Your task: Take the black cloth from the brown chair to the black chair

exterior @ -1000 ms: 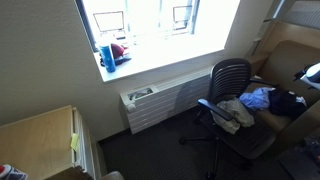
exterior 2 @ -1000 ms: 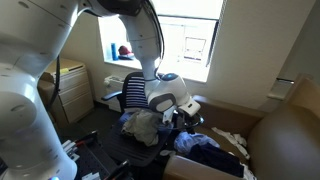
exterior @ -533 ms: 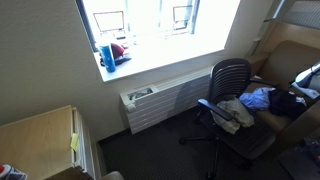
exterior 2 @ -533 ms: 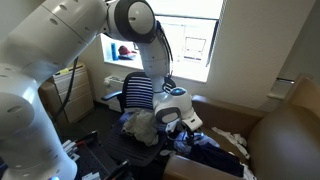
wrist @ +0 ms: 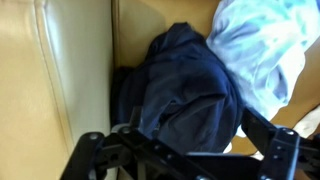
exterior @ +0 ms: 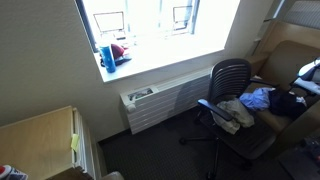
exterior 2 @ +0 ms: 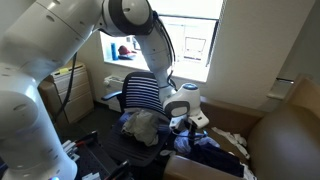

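Observation:
The black cloth [wrist: 185, 95] lies crumpled on the seat of the brown chair [wrist: 60, 70], next to a light blue cloth [wrist: 262, 45]. My gripper [wrist: 185, 148] is open and hovers just above the black cloth, with its two fingers spread to either side of it. In both exterior views the gripper [exterior 2: 186, 116] [exterior: 311, 72] hangs over the black cloth [exterior 2: 207, 146] [exterior: 289, 103] on the brown chair [exterior 2: 288, 140] [exterior: 282, 58]. The black chair [exterior: 230, 78] [exterior 2: 140, 92] stands beside it.
A grey and white cloth [exterior: 234, 113] [exterior 2: 146, 126] lies heaped on the black chair's seat. A radiator [exterior: 155, 105] runs under the window. A wooden cabinet [exterior: 40, 140] stands at the near left. The robot's arm [exterior 2: 60, 50] fills much of an exterior view.
My gripper has moved down and toward the brown chair, closer to the black cloth. The cloths have not moved.

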